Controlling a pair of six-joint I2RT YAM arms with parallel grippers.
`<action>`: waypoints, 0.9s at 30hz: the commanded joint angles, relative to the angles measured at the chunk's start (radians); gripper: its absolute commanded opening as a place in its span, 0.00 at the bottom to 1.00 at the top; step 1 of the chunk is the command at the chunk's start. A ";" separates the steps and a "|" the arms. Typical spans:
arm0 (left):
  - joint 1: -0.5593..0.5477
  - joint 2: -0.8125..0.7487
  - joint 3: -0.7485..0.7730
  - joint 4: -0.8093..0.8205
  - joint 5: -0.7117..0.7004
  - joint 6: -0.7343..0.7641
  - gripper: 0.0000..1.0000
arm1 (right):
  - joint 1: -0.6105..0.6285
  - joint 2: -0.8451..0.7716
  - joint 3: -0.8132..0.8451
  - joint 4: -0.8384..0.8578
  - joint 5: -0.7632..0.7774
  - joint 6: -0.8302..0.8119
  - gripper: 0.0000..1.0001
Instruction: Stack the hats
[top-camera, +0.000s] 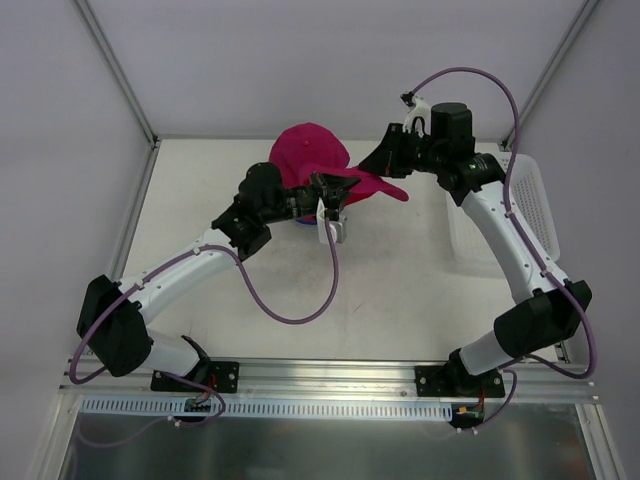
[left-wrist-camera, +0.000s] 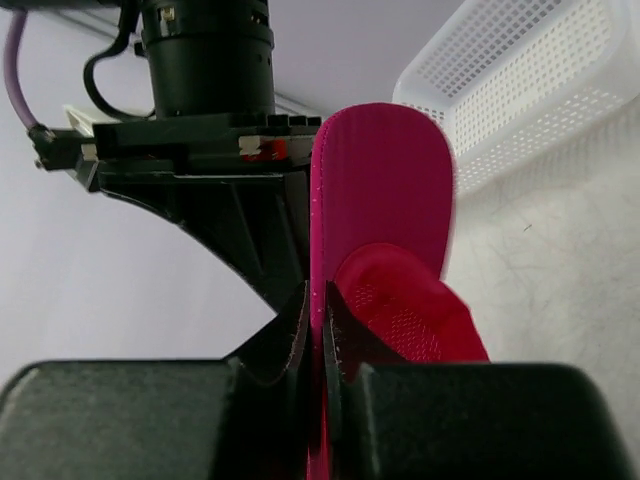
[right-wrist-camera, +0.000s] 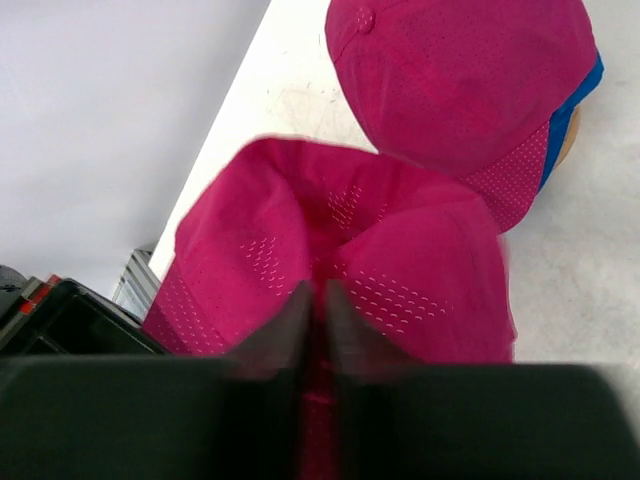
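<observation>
Found one magenta pink fabric baseball cap (right-wrist-camera: 330, 250) held clear of the white tabletop (top-camera: 400, 300), clamped at its curved brim by the clenched left pincer (left-wrist-camera: 318, 320) with its bunched crown in the opening right pincer (right-wrist-camera: 318, 300). Noted the second magenta pink cap (right-wrist-camera: 460, 90) sitting over the royal blue cap (right-wrist-camera: 585, 90). Advise carrying the held cap level above that pair, matching brim to brim, lowering to contact, then releasing both grips together without dragging the pile.

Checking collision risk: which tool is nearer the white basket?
Right. The right tool grips the pink cap left of the white basket; the left tool grips it farther left.
</observation>
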 joint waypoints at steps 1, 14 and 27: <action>-0.002 -0.060 0.023 0.056 -0.046 -0.086 0.00 | -0.001 -0.016 0.078 0.046 -0.018 -0.010 0.36; 0.097 -0.152 0.227 -0.226 -0.316 -0.964 0.00 | -0.205 -0.240 0.083 0.092 -0.179 -0.275 0.92; 0.215 -0.206 0.183 -0.187 0.073 -1.298 0.00 | 0.006 -0.351 -0.058 0.164 -0.109 -0.370 0.95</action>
